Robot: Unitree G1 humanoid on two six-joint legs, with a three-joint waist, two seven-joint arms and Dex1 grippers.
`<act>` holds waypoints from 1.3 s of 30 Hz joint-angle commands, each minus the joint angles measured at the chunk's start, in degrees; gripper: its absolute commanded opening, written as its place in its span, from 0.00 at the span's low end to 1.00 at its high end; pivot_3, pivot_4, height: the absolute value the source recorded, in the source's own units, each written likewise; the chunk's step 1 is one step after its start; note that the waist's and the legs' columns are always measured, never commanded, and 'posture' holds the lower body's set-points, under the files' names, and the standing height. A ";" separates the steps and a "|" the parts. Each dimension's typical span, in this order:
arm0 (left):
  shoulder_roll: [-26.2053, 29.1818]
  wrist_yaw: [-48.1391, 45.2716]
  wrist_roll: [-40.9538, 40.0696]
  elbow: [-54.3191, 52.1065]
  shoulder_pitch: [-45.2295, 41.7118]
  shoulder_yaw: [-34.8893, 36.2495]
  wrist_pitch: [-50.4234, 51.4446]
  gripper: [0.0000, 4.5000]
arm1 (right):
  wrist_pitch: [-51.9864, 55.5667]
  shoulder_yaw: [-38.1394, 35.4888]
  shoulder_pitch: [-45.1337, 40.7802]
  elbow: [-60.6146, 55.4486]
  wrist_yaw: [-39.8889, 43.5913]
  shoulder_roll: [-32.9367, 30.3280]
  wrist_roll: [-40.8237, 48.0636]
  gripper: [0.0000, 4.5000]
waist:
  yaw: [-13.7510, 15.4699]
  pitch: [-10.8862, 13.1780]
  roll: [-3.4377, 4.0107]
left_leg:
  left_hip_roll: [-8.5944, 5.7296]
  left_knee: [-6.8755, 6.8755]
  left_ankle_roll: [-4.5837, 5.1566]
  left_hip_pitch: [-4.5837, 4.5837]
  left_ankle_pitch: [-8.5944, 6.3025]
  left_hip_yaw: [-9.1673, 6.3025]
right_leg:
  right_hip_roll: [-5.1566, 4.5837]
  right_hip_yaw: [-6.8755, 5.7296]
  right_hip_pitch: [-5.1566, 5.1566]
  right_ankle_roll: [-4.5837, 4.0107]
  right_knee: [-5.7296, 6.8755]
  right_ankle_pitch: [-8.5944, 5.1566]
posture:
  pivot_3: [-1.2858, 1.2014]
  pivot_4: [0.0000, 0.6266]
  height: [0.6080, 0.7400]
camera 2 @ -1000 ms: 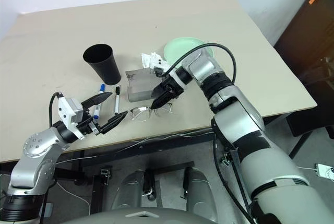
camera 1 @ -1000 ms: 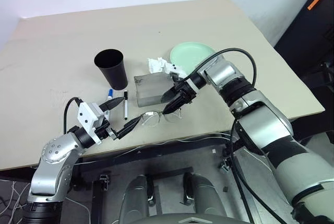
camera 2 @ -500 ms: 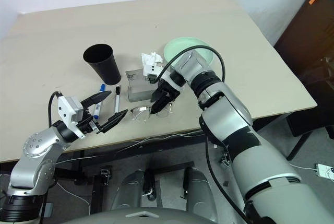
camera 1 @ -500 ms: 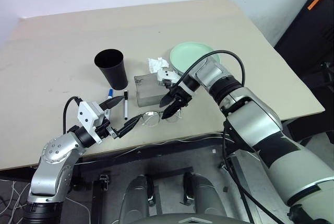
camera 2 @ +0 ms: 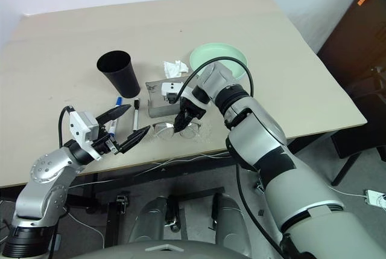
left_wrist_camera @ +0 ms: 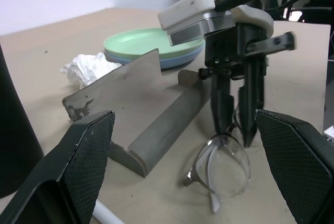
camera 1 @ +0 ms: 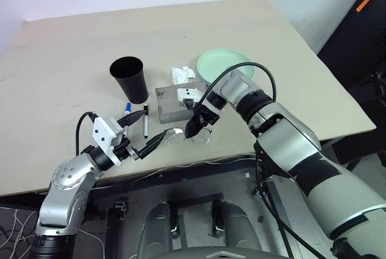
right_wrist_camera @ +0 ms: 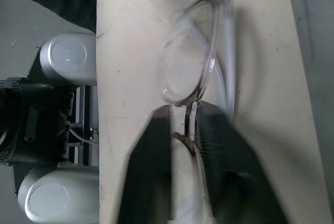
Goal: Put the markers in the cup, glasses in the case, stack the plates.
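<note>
Left tool hangs low over the near edge of the worktop, fingers spread wide, holding nothing. Just beyond it, two markers lie flat on the worktop in front of the cup, blue cap and black cap side by side, neither in the cup yet. One cup, upright, looks empty as far as I can tell. Next over, one grey case sits open, nothing inside. One pair of glasses rests on the worktop just in front of the case, and the right tool points down onto it with fingers pinched together on the bridge between the lenses; glasses look flat on the surface, not lifted. One crumpled tissue behind the case. Far right, the plates: mint one sits on top of the blue one, so two plates, already stacked by the look of it. My read: plates done, glasses grasp underway, case placing and both markers still left.
</note>
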 commanded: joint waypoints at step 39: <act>1.66 -1.86 -0.66 -2.59 1.10 3.20 -0.33 1.00 | -21.93 -9.57 -5.65 4.99 -18.10 -4.67 5.72 0.01 | 0.04 -0.01 -0.02 | 0.11 -0.01 -0.23 0.01 0.15 0.10 | 0.26 0.03 -0.04 -0.20 -0.03 0.15 | 0.52 0.24 0.70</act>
